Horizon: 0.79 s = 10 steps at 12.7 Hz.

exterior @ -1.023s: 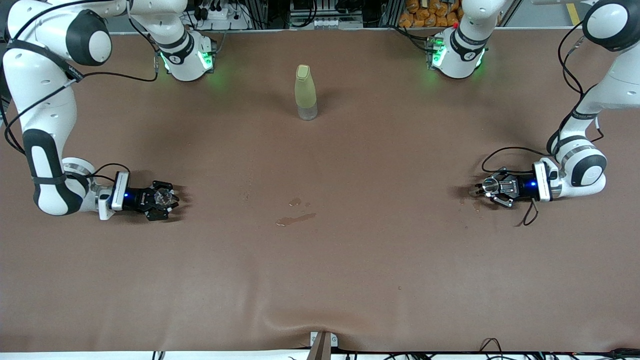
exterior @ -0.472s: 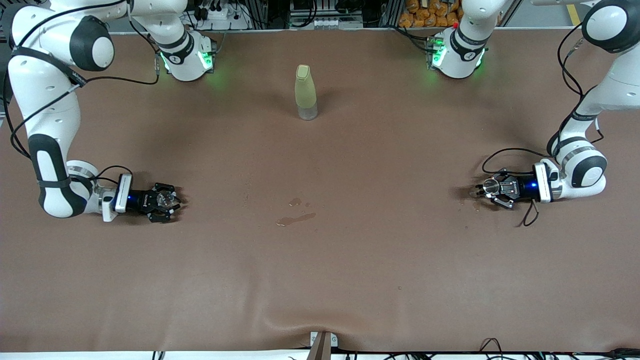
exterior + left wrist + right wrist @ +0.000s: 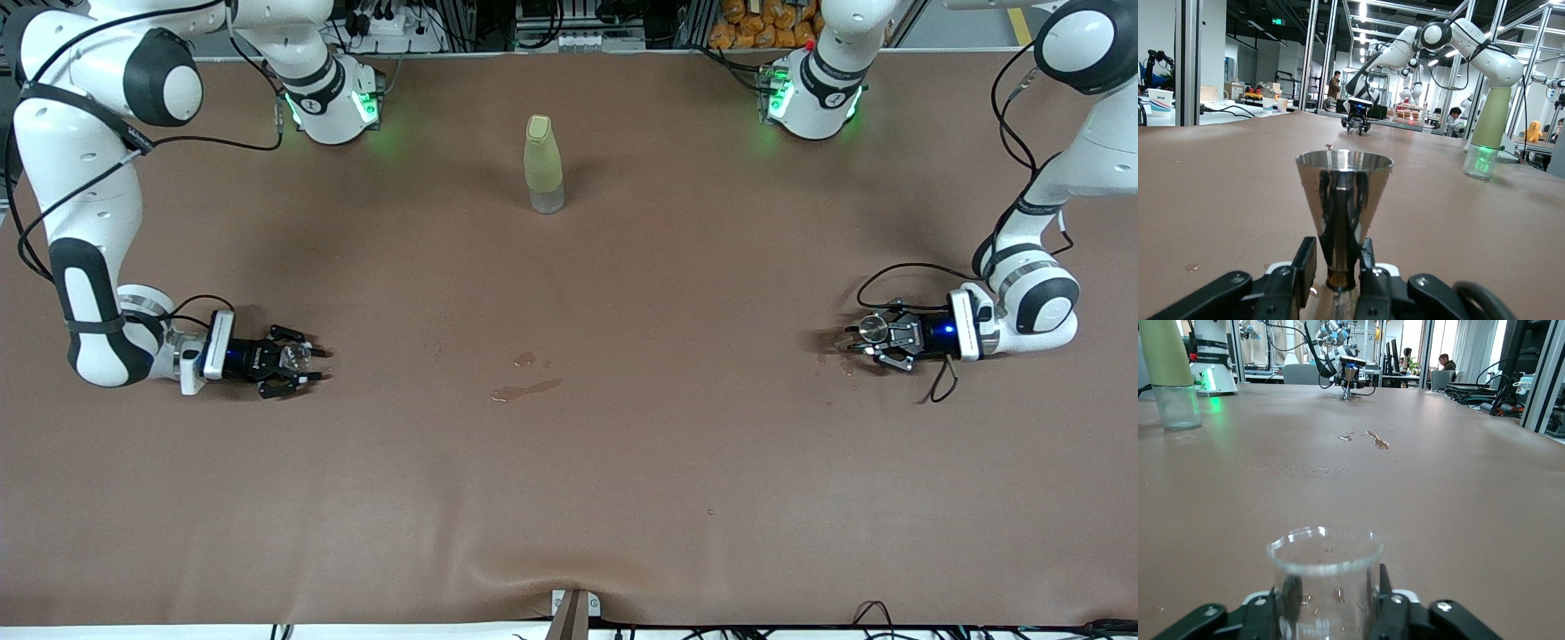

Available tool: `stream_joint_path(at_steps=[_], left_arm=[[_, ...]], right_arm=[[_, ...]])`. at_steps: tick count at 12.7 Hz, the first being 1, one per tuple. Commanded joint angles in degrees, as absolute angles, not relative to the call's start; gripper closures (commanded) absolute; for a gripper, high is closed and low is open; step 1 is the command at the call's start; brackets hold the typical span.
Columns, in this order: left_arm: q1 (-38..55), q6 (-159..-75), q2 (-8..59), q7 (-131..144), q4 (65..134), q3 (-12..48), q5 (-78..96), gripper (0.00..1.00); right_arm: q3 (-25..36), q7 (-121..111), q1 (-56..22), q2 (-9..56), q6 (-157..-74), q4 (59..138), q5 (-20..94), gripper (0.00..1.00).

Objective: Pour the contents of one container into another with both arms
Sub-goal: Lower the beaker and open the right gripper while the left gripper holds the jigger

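Metal cup (image 3: 1344, 200) between left gripper (image 3: 855, 339) fingers, glass beaker (image 3: 1325, 577) at right gripper (image 3: 307, 362)

- Brown table (image 3: 569, 498) carries everything.
- Metal cup (image 3: 872, 330) stands between the left gripper (image 3: 855, 341) fingers.
- Clear glass (image 3: 293, 356) stands at the right gripper (image 3: 313, 364).
- Bottle (image 3: 543, 164) stands well apart from both.
- Wet spill (image 3: 526, 388) lies between the grippers.

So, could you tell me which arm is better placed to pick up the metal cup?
Left. The left gripper is already at the metal cup, at the left arm's end of the table. The right gripper sits open around the glass beaker at the right arm's end.
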State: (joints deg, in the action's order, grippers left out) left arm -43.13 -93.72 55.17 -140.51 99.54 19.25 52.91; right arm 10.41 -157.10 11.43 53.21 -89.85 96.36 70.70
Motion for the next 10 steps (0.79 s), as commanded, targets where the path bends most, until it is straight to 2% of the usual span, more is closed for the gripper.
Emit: stream_joint_path(at_steps=[1,3,4,5,7,9,10], left_arm=[[-43.33,-92.64,55.55,-140.45,98.61,19.34,51.86,0.68],[-43.59,-92.64,55.72,-141.06,98.61,19.34,51.86,0.68],[-43.68,-92.64,55.46,-141.06,98.61,19.34,51.86,0.57],[-43.68,-92.72,55.46,-141.15,98.61,19.34,52.03,0.4],[-43.68,-92.72,55.28,-141.07,98.61,19.34,52.29,0.29],[-43.68,-92.72,55.55,-141.06,98.7,19.34,52.29,0.26],[-43.68,-92.64,55.46,-141.06,98.79,19.34,52.29,0.18]], right_arm=[[10.54,-160.85,13.01,54.05,-89.21,95.27,69.61,0.11],[11.59,-157.6,12.92,53.7,-89.12,95.27,68.91,0.03],[12.65,-157.33,12.57,53.44,-89.21,95.19,68.65,0.01],[13.96,-156.89,12.13,52.92,-89.21,95.27,68.56,0.0],[16.51,-153.66,11.26,51.77,-89.12,95.19,66.29,0.0],[19.24,-146.64,10.29,50.11,-89.12,94.23,62.33,0.0],[20.47,-143.56,9.85,49.31,-89.03,93.61,60.66,0.0]])
